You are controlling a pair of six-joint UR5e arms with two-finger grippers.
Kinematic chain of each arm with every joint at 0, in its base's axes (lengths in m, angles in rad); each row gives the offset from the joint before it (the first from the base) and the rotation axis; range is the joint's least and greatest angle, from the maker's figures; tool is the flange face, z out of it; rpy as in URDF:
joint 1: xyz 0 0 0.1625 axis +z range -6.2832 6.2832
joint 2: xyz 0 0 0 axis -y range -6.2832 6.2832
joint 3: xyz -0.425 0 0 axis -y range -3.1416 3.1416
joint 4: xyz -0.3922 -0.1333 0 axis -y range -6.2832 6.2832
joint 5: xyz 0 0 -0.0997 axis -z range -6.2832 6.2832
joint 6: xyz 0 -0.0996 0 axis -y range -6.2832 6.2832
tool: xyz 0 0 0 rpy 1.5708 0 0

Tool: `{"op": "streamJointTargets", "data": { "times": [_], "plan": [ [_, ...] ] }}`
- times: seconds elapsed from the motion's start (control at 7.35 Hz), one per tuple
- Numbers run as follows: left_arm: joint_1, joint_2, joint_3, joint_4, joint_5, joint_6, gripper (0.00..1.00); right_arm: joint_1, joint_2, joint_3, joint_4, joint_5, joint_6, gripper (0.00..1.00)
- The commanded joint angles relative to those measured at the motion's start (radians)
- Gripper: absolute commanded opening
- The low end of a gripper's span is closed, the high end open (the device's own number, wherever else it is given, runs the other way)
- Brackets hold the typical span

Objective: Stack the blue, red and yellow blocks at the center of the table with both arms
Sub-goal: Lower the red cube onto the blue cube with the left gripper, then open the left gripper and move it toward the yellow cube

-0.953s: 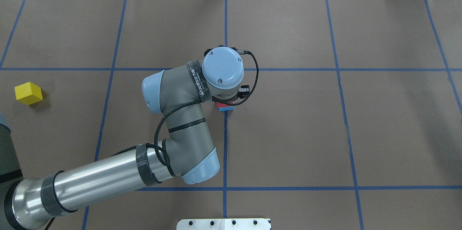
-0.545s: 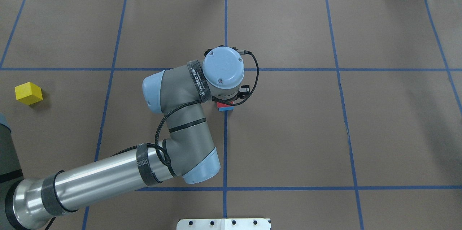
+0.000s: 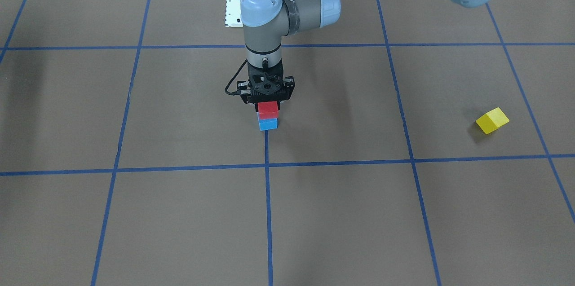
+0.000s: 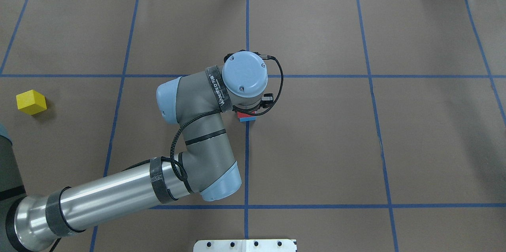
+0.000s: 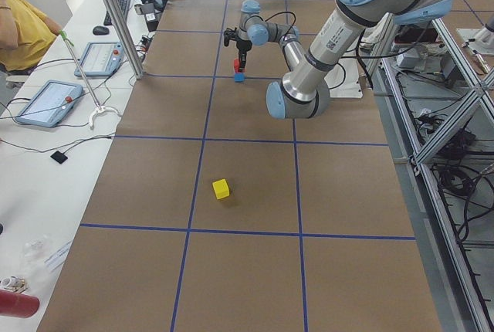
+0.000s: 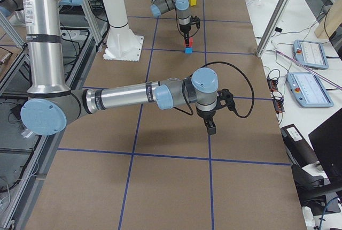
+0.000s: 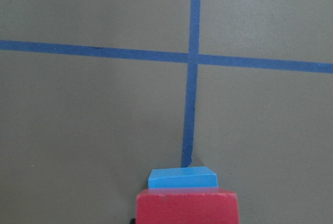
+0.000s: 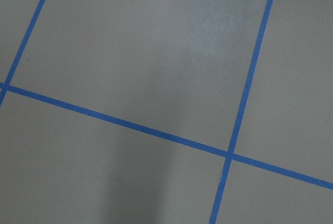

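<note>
Two of three tiers stand on the table (image 4: 316,145), so one placement is left. The left arm (image 4: 197,157) reaches over the centre tape line (image 4: 246,157). The right arm (image 6: 123,99) hangs low over bare surface.

The left gripper (image 3: 267,103) points straight down. Its fingers are closed on the red block. The right gripper (image 6: 211,127) is well apart from the stack, and its opening cannot be judged.

The red block (image 3: 268,109) sits directly at the left gripper's tips. The blue block (image 3: 268,124) is flush beneath it. The yellow block (image 3: 492,120) lies well apart from both grippers, untouched and, in my judgement, outstanding.

No container is in view.
</note>
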Motion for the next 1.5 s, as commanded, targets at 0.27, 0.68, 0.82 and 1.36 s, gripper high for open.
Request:
{"op": "streamJointTargets", "data": {
  "times": [0.27, 0.68, 0.82, 1.36],
  "plan": [
    [0.001, 0.001, 0.001, 0.000, 0.002, 0.000, 0.75, 0.000, 0.000, 0.001, 0.001, 0.000, 0.000, 1.00],
    [0.000, -0.001, -0.002, 0.002, 0.002, -0.002, 0.99, 0.000, 0.000, 0.000, 0.001, 0.000, 0.000, 1.00],
    [-0.007, 0.002, -0.027, 0.006, -0.002, 0.002, 0.99, 0.000, 0.002, 0.001, 0.001, 0.000, 0.000, 1.00],
    [-0.210, 0.402, -0.527, 0.101, -0.197, 0.423, 0.99, 0.000, 0.003, 0.001, 0.001, 0.002, 0.002, 1.00]
  ]
}}
